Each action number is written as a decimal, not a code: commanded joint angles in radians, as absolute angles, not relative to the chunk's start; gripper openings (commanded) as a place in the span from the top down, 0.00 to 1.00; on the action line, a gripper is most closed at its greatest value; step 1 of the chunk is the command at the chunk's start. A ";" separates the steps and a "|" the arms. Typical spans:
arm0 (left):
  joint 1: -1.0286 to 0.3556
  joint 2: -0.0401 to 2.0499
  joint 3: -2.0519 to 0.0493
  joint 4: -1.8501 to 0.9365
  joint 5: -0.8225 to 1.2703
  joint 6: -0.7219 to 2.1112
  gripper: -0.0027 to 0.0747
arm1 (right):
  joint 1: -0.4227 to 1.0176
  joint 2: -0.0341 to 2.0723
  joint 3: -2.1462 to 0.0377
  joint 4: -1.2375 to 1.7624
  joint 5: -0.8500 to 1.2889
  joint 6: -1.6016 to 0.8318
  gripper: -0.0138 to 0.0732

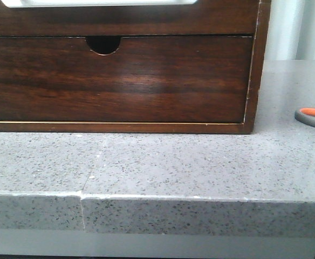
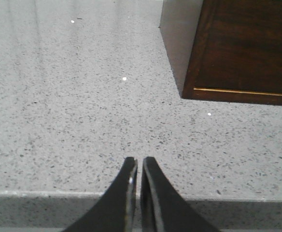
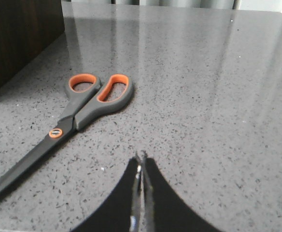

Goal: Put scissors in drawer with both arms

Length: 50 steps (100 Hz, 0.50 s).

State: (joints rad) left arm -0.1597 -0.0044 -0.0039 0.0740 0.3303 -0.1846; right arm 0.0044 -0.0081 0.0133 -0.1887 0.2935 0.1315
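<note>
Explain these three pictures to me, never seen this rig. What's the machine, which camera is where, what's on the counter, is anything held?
It is a two-armed robot, each arm ending in a gripper. The front view looks forward over a speckled grey counter at a dark wooden cabinet. The front with the half-round notch is the lower one; the drawer meant for the task is above it, mostly cut off. The other two pictures come from cameras on the wrists. The left gripper is over bare counter near the cabinet's corner, its fingers together and holding nothing. The right gripper is also shut and empty. Just beyond it lie the scissors, grey handles with orange lining, flat on the counter with blades closed. In the front view only one handle shows, at the right edge.
</note>
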 commanded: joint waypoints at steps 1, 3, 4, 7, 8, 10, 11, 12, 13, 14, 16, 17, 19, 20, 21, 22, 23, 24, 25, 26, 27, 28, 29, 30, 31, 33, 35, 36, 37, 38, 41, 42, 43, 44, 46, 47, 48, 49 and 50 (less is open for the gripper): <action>-0.161 -0.038 0.015 0.101 0.254 -0.185 0.99 | -0.003 -0.036 0.044 -0.193 0.171 0.135 0.88; -0.161 -0.038 0.015 0.095 0.240 -0.185 0.99 | -0.003 -0.036 0.044 -0.187 0.151 0.135 0.89; -0.161 -0.038 0.015 0.090 0.227 -0.185 0.99 | -0.003 -0.036 0.044 -0.178 0.144 0.135 0.89; -0.161 -0.038 0.015 0.055 0.195 -0.185 0.99 | -0.003 -0.036 0.044 -0.141 0.100 0.135 0.89; -0.161 -0.038 0.015 0.027 0.185 -0.185 0.99 | -0.003 -0.036 0.044 -0.129 0.090 0.135 0.89; -0.161 -0.038 0.015 -0.026 0.154 -0.185 0.99 | -0.003 -0.036 0.044 -0.086 0.061 0.135 0.89; -0.161 -0.038 0.015 -0.046 0.132 -0.185 0.99 | -0.003 -0.036 0.044 -0.054 0.052 0.135 0.88; -0.161 -0.038 0.015 -0.088 0.121 -0.185 0.99 | -0.003 -0.036 0.044 -0.038 0.033 0.135 0.89; -0.161 -0.038 0.015 -0.110 0.110 -0.185 0.99 | -0.003 -0.036 0.044 -0.022 0.023 0.135 0.89; -0.161 -0.038 0.015 -0.132 0.089 -0.185 0.99 | -0.003 -0.036 0.044 0.010 0.000 0.135 0.89; -0.161 -0.038 0.015 -0.193 0.059 -0.185 0.99 | -0.003 -0.036 0.044 0.053 -0.011 0.135 0.89; -0.161 -0.038 0.015 -0.230 0.050 -0.185 0.99 | -0.003 -0.036 0.044 0.066 -0.027 0.135 0.89; -0.161 -0.038 0.015 -0.278 0.025 -0.185 0.99 | -0.003 -0.036 0.044 0.098 -0.047 0.135 0.89; -0.161 -0.038 0.015 -0.295 0.016 -0.185 0.99 | -0.003 -0.036 0.044 0.108 -0.052 0.135 0.89; -0.161 -0.038 0.015 -0.313 0.000 -0.185 0.99 | -0.003 -0.036 0.044 0.124 -0.063 0.135 0.89; -0.161 -0.038 0.015 -0.347 -0.009 -0.185 0.99 | -0.003 -0.036 0.044 0.131 -0.068 0.135 0.89; -0.161 -0.038 0.015 -0.363 -0.022 -0.185 0.99 | -0.003 -0.036 0.044 0.143 -0.072 0.135 0.89; -0.161 -0.038 0.015 -0.396 -0.029 -0.185 0.99 | -0.003 -0.036 0.044 0.148 -0.078 0.135 0.89; -0.161 -0.038 0.015 -0.412 -0.042 -0.185 0.99 | -0.003 -0.036 0.044 0.159 -0.080 0.135 0.89; -0.161 -0.038 0.015 -0.446 -0.048 -0.185 0.99 | -0.003 -0.036 0.044 0.164 -0.083 0.135 0.89; -0.161 -0.038 0.015 -0.463 -0.054 -0.185 0.99 | -0.003 -0.036 0.044 0.169 -0.083 0.135 0.89; -0.161 -0.038 0.015 -0.480 -0.063 -0.185 0.99 | -0.003 -0.036 0.044 0.179 -0.085 0.135 0.89; -0.161 -0.038 0.015 -0.515 -0.067 -0.185 0.99 | -0.003 -0.036 0.044 0.185 -0.085 0.135 0.89; -0.161 -0.038 0.015 -0.532 -0.072 -0.185 0.99 | -0.003 -0.036 0.044 0.199 -0.085 0.135 0.89; -0.161 -0.038 0.015 -0.565 -0.074 -0.185 0.99 | -0.003 -0.036 0.043 0.207 -0.085 0.135 0.89; -0.161 -0.038 0.015 -0.596 -0.076 -0.185 0.99 | -0.003 -0.036 0.043 0.235 -0.085 0.135 0.89; -0.161 -0.038 0.015 -0.641 -0.079 -0.185 0.99 | -0.003 -0.036 0.043 0.269 -0.085 0.135 0.89; -0.161 -0.038 0.015 -0.672 -0.081 -0.185 0.99 | -0.003 -0.036 0.040 0.281 -0.085 0.135 0.89; -0.161 -0.038 0.015 -0.687 -0.083 -0.185 0.99 | -0.003 -0.036 0.040 0.307 -0.085 0.135 0.89; -0.161 -0.038 0.015 -0.717 -0.083 -0.185 0.99 | -0.003 -0.036 0.038 0.319 -0.085 0.135 0.89; -0.161 -0.038 0.015 -0.777 -0.091 -0.185 0.99 | -0.003 -0.036 0.032 0.367 -0.085 0.135 0.89; -0.161 -0.038 0.013 -0.790 -0.091 -0.185 0.99 | -0.003 -0.036 0.028 0.386 -0.081 0.135 0.89; -0.161 -0.038 0.013 -0.811 -0.088 -0.185 0.99 | -0.003 -0.036 0.026 0.395 -0.079 0.135 0.89; -0.161 -0.038 0.009 -0.818 -0.081 -0.185 0.99 | -0.003 -0.036 0.023 0.407 -0.078 0.135 0.89; -0.161 -0.038 0.001 -0.829 -0.064 -0.185 0.99 | -0.003 -0.036 0.013 0.422 -0.069 0.135 0.89; -0.161 -0.038 -0.002 -0.829 -0.057 -0.185 0.99 | -0.003 -0.036 0.004 0.426 -0.059 0.135 0.89; -0.161 -0.035 -0.006 -0.832 -0.047 -0.185 0.99 | -0.003 -0.036 0.000 0.428 -0.053 0.135 0.89; -0.161 -0.036 -0.015 -0.832 -0.026 -0.185 0.99 | -0.003 -0.036 -0.011 0.428 -0.040 0.135 0.89; -0.161 -0.034 -0.020 -0.832 -0.014 -0.185 0.99 | -0.003 -0.036 -0.017 0.428 -0.032 0.135 0.89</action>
State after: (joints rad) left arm -0.1597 -0.0044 -0.0039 -0.7378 -0.0062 -0.1846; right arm 0.0044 -0.0081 0.0133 0.3637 0.0083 0.1324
